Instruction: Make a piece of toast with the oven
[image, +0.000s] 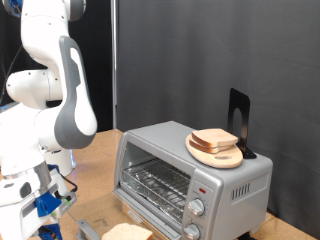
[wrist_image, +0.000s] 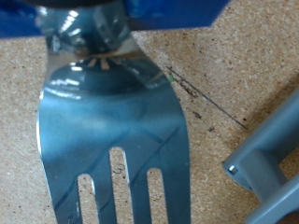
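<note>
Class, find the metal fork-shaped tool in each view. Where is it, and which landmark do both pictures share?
Exterior view: the fork-shaped tool is probably in the gripper at the bottom edge; too small to be sure.
Wrist view: it fills the centre, tines clearly visible.
Shared landmark: the speckled brown tabletop.

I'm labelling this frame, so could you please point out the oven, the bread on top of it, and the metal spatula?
oven (image: 160, 152): exterior view, silver top panel.
slice of bread (image: 215, 139): exterior view, upper face.
spatula (wrist_image: 107, 121): wrist view, blade above slots.
</note>
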